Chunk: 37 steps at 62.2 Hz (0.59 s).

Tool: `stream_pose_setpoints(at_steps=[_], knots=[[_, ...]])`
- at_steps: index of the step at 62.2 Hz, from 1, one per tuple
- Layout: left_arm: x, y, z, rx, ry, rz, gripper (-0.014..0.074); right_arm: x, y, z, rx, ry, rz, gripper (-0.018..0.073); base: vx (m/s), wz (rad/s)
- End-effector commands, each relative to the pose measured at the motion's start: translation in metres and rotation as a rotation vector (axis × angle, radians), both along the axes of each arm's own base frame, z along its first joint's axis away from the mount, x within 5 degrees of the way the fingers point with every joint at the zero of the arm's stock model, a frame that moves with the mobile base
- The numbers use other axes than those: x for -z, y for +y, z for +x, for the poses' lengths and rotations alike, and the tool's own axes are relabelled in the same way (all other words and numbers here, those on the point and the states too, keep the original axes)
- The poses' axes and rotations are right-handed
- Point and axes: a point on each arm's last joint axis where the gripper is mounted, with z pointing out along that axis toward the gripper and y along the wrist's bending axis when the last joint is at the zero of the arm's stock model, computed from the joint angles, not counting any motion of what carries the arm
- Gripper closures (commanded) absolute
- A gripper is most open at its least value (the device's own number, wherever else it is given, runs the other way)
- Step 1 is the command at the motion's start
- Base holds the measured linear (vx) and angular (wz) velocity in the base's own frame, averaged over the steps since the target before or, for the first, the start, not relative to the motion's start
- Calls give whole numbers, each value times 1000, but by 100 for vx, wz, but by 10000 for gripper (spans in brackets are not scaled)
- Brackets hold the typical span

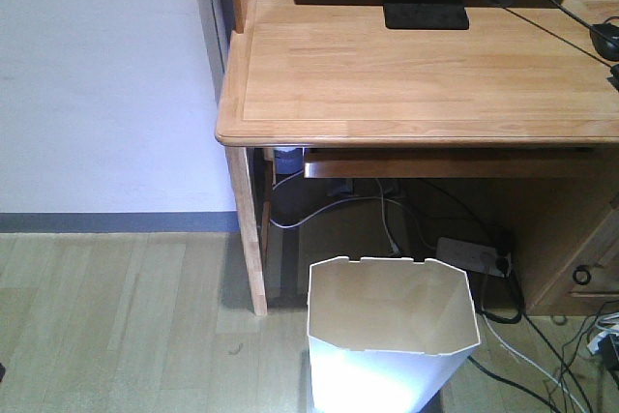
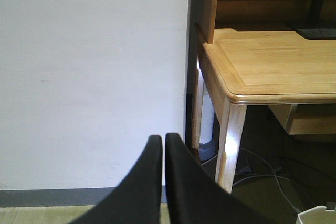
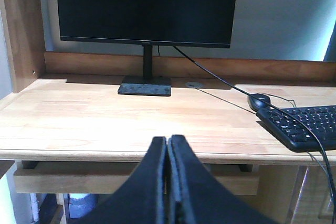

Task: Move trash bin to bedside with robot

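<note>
We are facing a white wall [image 1: 97, 74] and, to its right, a light wooden desk [image 1: 387, 74] that is filling the upper part of the front view. The trash bin [image 1: 392, 321] is standing upright on the wood-pattern floor [image 1: 116, 316] just in front of the desk, near its left end. A black monitor [image 3: 147, 6] is sitting at the back of the desktop, with a keyboard [image 3: 307, 127] to its right and a mouse [image 3: 259, 101] just beside the keyboard's far corner. A white power strip [image 1: 471, 255] is lying under the desk. We are pointing the left gripper [image 2: 164, 140] toward the wall, its 2 fingers pressed nearly together and gripping nothing. The right gripper [image 3: 168, 140] is pointing at the desk edge, jaws closed on nothing.
</note>
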Motion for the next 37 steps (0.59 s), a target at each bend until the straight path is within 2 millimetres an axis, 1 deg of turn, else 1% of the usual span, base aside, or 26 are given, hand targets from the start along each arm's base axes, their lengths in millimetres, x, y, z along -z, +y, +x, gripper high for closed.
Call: stream_pose_setpoints(at_steps=[1, 37], knots=[[-1, 0, 1, 4, -64, -7, 602, -5, 1, -1, -6, -74, -26, 568, 0, 0], [-1, 0, 1, 4, -64, -7, 602, -5, 1, -1, -6, -74, -26, 568, 0, 0]])
